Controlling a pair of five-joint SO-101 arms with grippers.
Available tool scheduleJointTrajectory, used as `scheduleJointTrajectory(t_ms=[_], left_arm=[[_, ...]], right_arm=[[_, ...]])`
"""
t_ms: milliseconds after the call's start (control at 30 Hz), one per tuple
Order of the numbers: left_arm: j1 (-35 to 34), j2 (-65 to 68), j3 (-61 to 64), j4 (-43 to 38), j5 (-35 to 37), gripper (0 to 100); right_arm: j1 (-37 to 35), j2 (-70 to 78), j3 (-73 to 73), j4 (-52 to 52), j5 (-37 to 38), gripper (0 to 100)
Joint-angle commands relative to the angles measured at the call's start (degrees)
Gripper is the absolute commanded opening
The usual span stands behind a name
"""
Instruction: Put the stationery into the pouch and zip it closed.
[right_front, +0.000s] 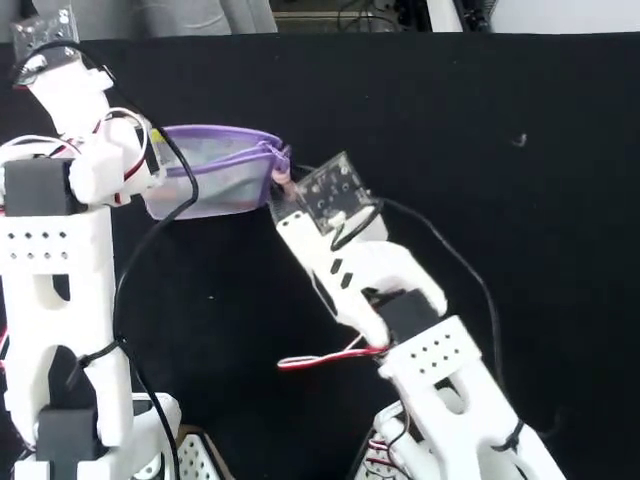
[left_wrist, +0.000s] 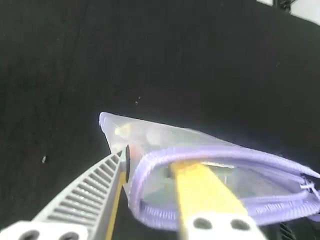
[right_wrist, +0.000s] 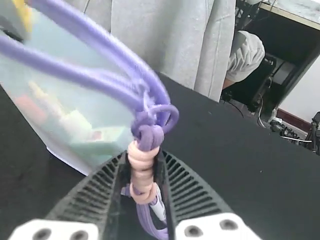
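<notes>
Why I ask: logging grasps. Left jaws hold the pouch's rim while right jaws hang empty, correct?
No: the right gripper has its jaws shut on the zipper cord, per the right wrist view. The left gripper does hold the pouch by its rim.

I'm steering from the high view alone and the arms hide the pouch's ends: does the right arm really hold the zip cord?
Observer: Yes. In the right wrist view its jaws are shut on the knotted cord of the pouch.
Operator: Is the zip closed at the left arm's end?
Observer: No. The left wrist view shows the purple rim gaping, the yellow jaw inside the mouth, the grey one outside.
Operator: Anything inside yet?
Observer: Coloured stationery shows through the clear wall in the right wrist view.
</notes>
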Motion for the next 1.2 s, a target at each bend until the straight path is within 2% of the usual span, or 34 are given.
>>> scheduleJointTrajectory(t_ms=[0,300,433,567,933,1167], left_arm=[[0.0,-1.1,-5.9,-1.3,0.4,21],[-0.7,-1.1,-27.9,-0.8,0.1,21],[-0.6,-1.1,-38.8,5.0,0.1,21],[-0.1,-1.1,-43.7,11.9,0.1,21],[-0.1,-1.1,-27.2,11.6,0.4,21],[0.0,-1.1,-20.5,11.6,0.3,21]], right_arm=[[0.8,0.7,-9.3,5.6,-0.5,1.1],[0.8,2.9,-19.5,13.4,-0.2,1.1],[0.8,10.3,-26.6,17.2,-0.2,1.1],[0.8,19.9,-38.0,22.9,-0.2,1.1],[0.9,44.3,-82.7,43.5,0.4,1.1],[3.3,60.6,-103.4,52.7,4.3,1.1]])
